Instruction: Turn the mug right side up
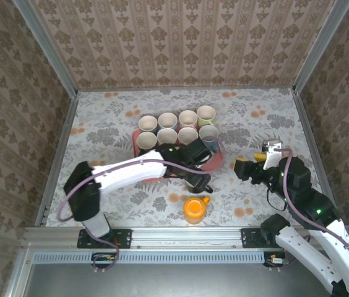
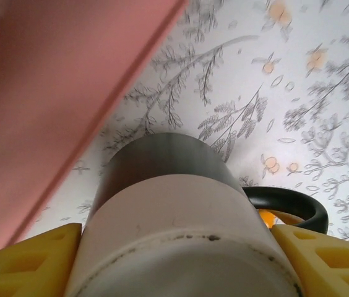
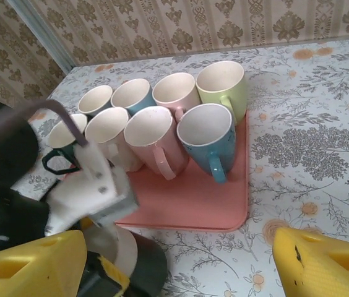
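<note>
Left hand (image 2: 174,263) is pinching the dark mug (image 2: 162,164) right beside the pink tray (image 3: 190,207), low over the worktop (image 1: 131,198). It's grabbed, but I'd say the flip and set-down are still left. Right hand (image 3: 180,263) is spread, empty.

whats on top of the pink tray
Eight upright mugs in two rows stand on the pink tray. Its near-left corner is hidden behind the left arm, so anything there cannot be seen.

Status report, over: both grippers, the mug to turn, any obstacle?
Left gripper closed on dark grey mug with white band, close beside pink plastic tray. Right gripper open, empty. Orange mug stands near; mind it.
</note>
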### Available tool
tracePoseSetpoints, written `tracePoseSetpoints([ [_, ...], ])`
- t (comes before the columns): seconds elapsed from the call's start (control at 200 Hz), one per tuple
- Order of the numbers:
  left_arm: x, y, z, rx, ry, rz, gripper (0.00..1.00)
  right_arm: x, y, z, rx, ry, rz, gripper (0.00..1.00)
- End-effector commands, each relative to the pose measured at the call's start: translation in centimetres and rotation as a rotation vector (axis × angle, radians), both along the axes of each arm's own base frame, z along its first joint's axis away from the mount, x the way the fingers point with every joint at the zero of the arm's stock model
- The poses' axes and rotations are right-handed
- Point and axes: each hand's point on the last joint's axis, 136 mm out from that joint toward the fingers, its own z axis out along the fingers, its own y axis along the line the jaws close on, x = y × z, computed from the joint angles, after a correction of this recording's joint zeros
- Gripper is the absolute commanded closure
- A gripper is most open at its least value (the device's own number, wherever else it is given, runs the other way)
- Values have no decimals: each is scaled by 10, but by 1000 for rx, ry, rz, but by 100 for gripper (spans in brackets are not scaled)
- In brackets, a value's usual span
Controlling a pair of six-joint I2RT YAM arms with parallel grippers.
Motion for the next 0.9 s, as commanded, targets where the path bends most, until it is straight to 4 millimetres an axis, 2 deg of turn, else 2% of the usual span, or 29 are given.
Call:
tracePoseSetpoints([
  [0.0,15,2,82,-231,-207,18,61,-5,0,30,30,-60,14,20],
  [0.12,7,13,134,-469,-335,12,63,-9,6,48,73,-81,52,20],
  [0.235,-13,29,180,-725,-505,-64,63,-12,22,60,176,-28,103,22],
  [0.29,-26,41,204,-855,-650,-118,63,-14,37,65,241,9,166,23],
  [0.345,-41,56,220,-956,-797,-175,61,-16,54,70,321,41,242,25],
  [0.465,-58,84,239,-1021,-1017,-240,60,-18,83,91,544,52,379,26],
  [0.625,-72,108,269,-1094,-1159,-254,60,-23,121,105,719,174,595,26],
  [0.79,-78,135,289,-1178,-1255,-200,63,-32,137,120,771,170,737,25],
  [0.895,-82,141,294,-1202,-1260,-219,63,-44,151,123,757,192,833,24],
])
